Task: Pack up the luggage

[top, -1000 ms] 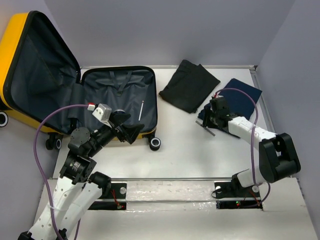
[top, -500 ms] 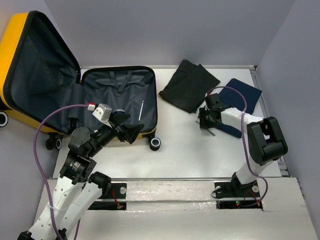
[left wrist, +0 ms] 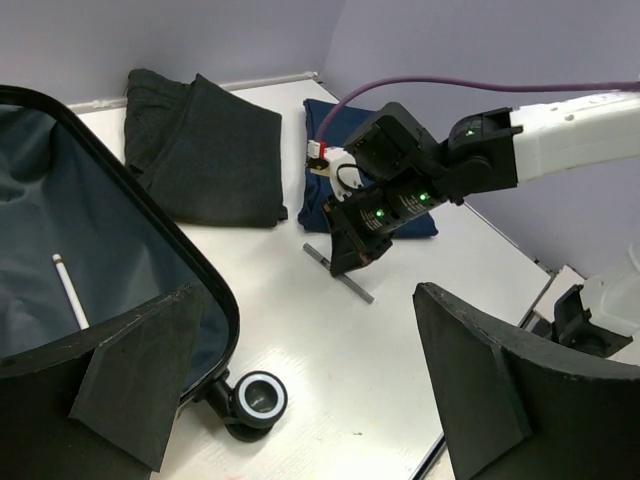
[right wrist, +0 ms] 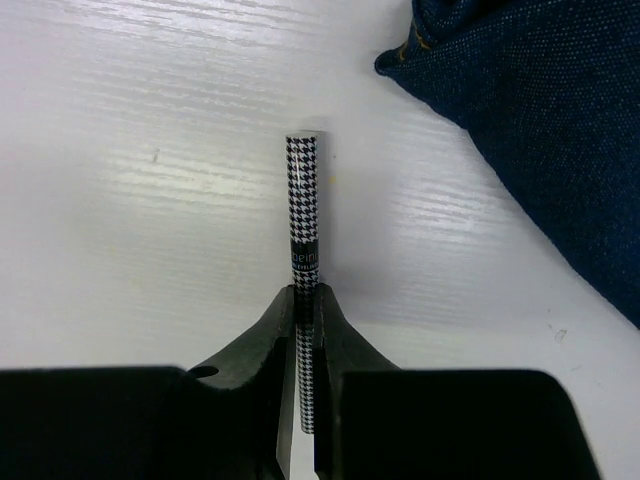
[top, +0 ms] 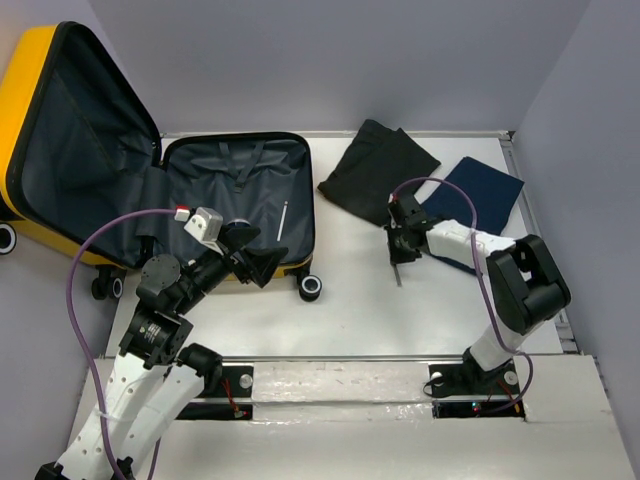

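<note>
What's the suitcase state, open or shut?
Open. The yellow suitcase has its lid swung back on the left, grey lining exposed; a thin white stick lies in the base half.

White table [top: 350,310], open yellow luggage [top: 235,185] lying at its left rear, folded black garment [top: 378,170] at rear centre, folded navy garment [top: 490,190] just beside it, slim houndstooth stick [right wrist: 303,220] held in the right gripper near the navy cloth.
</note>
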